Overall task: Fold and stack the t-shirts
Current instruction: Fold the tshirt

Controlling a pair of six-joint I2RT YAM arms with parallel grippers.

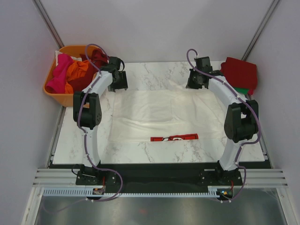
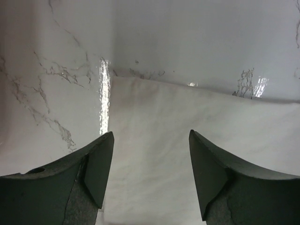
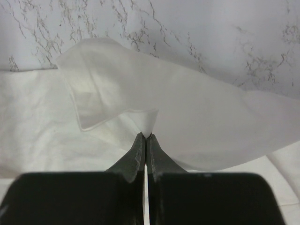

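Pinching the cream-white t-shirt (image 3: 197, 108), right hand (image 3: 146, 137) closed; left hand (image 2: 151, 133) gapes.

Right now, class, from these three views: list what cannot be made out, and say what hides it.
Top view: the red print on the white t-shirt shows only as a strip, folded and too small to read.
Top view: how many shirts lie in the basket; the left arm covers part of the pile.
Top view: the green shirt is mostly under the red shirt.
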